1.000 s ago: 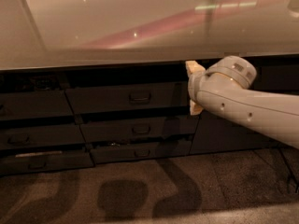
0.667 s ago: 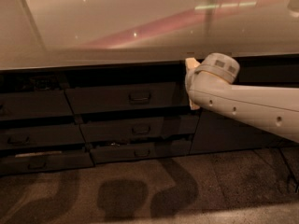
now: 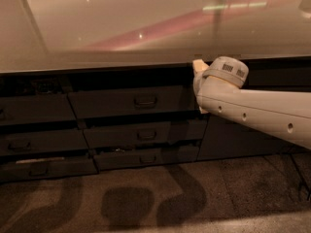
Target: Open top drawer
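Observation:
The top drawer (image 3: 116,102) is the widest dark front in the middle stack under the countertop, with a small rectangular pull handle (image 3: 145,101) at its centre. A dark gap shows above its front; I cannot tell how far out it stands. My gripper (image 3: 196,84) is at the end of the pale arm (image 3: 252,108), which reaches in from the right. It sits at the drawer front's right end, just under the counter edge, to the right of the handle. The wrist hides most of it.
A glossy pale countertop (image 3: 146,28) overhangs the drawers. Two shallower drawer fronts (image 3: 146,134) lie below the top one, and another stack (image 3: 36,109) stands to the left. A plain dark cabinet door (image 3: 238,142) is behind the arm. Speckled floor (image 3: 146,198) shows dark shadows.
The arm has moved a little to the left and slightly up, bringing the gripper closer to the top drawer's right end. The drawers look unchanged.

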Motion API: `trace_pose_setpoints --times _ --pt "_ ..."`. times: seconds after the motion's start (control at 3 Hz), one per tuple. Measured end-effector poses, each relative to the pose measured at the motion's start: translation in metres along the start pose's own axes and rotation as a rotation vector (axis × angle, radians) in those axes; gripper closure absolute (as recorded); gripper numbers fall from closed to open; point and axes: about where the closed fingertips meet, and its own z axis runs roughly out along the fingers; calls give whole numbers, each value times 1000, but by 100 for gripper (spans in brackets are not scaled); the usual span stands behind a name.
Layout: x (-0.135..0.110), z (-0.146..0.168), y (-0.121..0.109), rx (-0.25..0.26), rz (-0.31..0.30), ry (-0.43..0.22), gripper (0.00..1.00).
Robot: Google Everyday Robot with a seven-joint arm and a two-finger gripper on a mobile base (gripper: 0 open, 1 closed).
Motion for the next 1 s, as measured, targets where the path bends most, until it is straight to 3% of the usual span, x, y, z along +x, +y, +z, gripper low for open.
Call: trace_pose_setpoints --times 0.33,0.67,1.0 --pt "0 11 17 -57 34 -30 0" --pt "23 39 41 -148 89 -49 0" --pt "29 57 63 -255 131 -87 0"
